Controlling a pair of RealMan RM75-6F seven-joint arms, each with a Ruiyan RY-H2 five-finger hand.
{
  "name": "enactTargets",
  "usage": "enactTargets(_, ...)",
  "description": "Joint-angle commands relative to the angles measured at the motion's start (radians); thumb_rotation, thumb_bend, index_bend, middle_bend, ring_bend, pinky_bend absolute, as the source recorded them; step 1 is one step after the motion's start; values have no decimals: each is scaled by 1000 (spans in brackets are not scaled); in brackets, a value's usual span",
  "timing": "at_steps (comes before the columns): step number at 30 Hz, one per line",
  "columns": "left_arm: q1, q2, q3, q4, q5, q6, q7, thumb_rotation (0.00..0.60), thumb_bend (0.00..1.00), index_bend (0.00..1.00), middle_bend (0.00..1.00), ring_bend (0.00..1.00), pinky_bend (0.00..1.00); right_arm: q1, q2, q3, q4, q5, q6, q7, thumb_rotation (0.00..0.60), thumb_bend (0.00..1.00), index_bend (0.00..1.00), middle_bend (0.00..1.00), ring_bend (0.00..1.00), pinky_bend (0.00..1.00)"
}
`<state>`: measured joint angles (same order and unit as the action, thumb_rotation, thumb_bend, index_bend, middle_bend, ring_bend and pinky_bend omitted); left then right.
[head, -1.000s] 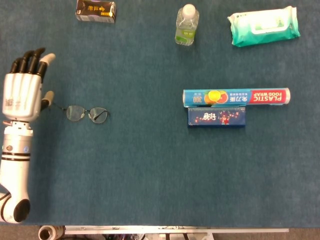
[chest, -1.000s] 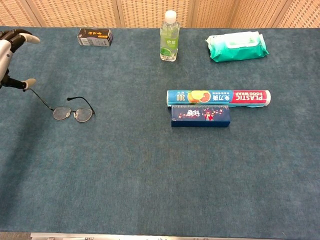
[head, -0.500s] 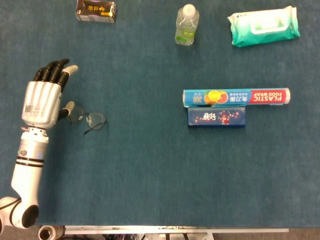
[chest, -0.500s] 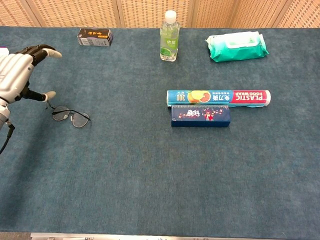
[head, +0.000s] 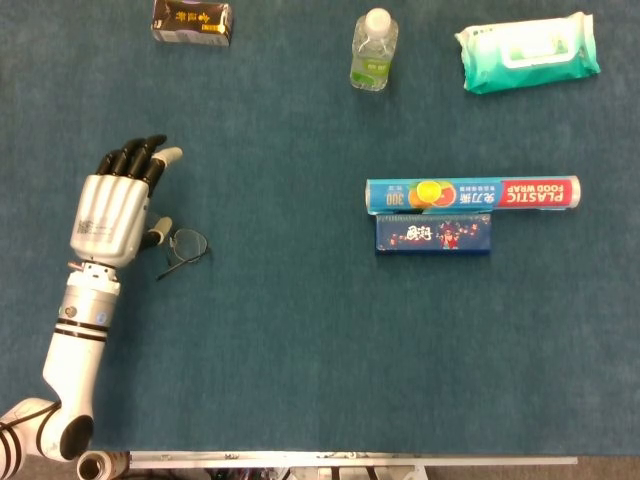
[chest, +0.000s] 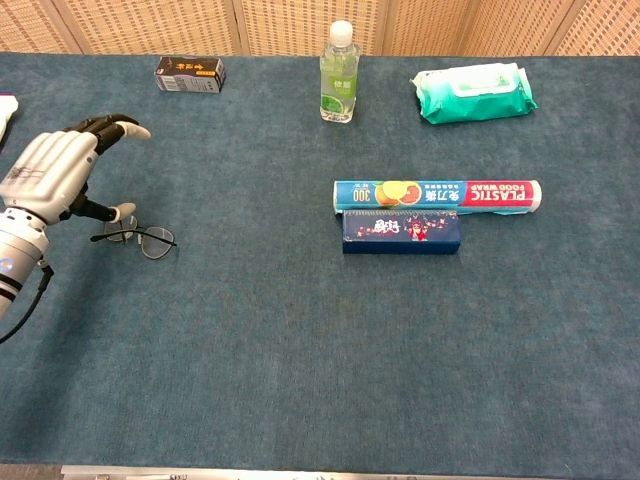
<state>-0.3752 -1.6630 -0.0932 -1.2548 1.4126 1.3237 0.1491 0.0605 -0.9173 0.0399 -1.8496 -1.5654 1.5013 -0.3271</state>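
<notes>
One pair of eyeglasses (head: 183, 246) lies left of frame; the left hand (head: 115, 212) hovers over it, palm down, fingers spread, holding nothing.

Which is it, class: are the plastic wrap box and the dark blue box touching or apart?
Touching. In the head view the plastic wrap box lies edge to edge along the dark blue box, no cloth between.

Even, soft overhead light, faint shadows, no glare; both views slightly grainy.
</notes>
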Motion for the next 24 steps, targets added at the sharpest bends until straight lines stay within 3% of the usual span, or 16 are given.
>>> enactTargets(1, 2, -6, 5, 7, -1, -7, -4, 600, 170, 216, 168, 157, 230, -1, 1, 0, -1, -1, 1, 0, 600, 44, 234, 210, 178, 301)
enactTargets(24, -28, -92, 2, 120, -16, -88, -26, 600, 170, 217, 169, 157, 230, -2, 4, -1, -3, -2, -3, -2, 600, 45, 234, 210, 177, 301)
